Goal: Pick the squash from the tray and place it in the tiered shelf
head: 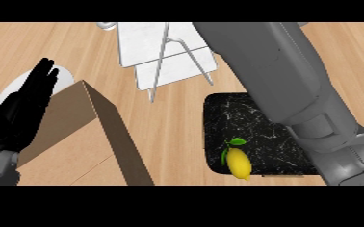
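I judge the pick not yet begun: the yellow squash with green leaves [239,162] lies at the near edge of the black marbled tray [227,115], my right hand is out of sight beyond its grey forearm [284,77], so its fingers I cannot tell, my left hand [28,106] rests open, and next I must grasp it for the white tiered wire shelf [167,53].

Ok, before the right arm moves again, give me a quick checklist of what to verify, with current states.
1. Squash on the tray: ok, it lies at the near edge, leaves attached.
2. Right hand position and fingers: cannot tell, only the grey forearm shows, reaching across the tray.
3. Squash in a grasp: not ok, nothing touches it.
4. Tiered shelf in view: ok, it stands beyond the tray.
5. Left hand out of the way: ok, open and resting at the view's left, by the cardboard box.
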Controlling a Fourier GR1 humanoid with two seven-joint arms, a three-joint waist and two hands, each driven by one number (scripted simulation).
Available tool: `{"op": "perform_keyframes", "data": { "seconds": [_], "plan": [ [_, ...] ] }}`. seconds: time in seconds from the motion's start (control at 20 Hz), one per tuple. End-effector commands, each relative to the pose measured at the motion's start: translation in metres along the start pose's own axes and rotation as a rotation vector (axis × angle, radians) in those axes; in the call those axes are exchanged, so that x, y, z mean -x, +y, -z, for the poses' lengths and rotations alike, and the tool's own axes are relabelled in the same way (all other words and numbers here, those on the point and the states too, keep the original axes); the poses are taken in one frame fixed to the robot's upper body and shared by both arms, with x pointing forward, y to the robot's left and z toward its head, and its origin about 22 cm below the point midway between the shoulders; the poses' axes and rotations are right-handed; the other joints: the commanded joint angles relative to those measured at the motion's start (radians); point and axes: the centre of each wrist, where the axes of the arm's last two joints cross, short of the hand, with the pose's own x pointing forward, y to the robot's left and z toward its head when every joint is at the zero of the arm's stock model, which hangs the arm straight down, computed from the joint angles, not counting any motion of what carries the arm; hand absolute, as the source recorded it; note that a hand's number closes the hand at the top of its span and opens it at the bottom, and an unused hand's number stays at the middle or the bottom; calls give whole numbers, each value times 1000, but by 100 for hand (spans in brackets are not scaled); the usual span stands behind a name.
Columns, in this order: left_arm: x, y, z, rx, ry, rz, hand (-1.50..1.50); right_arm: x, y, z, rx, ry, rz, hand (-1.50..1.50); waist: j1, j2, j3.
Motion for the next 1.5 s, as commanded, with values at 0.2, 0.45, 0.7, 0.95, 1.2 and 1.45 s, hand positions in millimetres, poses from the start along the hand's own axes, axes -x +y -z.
{"op": "perform_keyframes", "data": {
  "seconds": [0.2, 0.45, 0.7, 0.95, 1.2, 1.45],
  "plan": [
    [69, -14, -13, 13, 325, -47, 0, -14, -6, 4, 50, 33, 324, -150, -18, 21, -41],
    [72, -10, -19, 7, 326, -44, 0, 14, -19, 12, 99, 84, 493, -150, -11, 20, -40],
    [76, -7, -20, -18, 336, -41, 0, 22, -62, 20, 270, 96, 545, -150, -26, 19, -41],
    [70, -11, -20, -13, 328, -43, 0, 39, -90, 26, 420, 167, 520, -150, -39, 7, -41],
    [83, -6, -28, -36, 340, -49, 0, 75, -137, 23, 509, 243, 616, -150, -57, 6, -40],
    [82, -8, -31, -32, 347, -68, 0, 113, -161, 16, 476, 250, 644, -150, -59, 7, -38]
  ]
}}
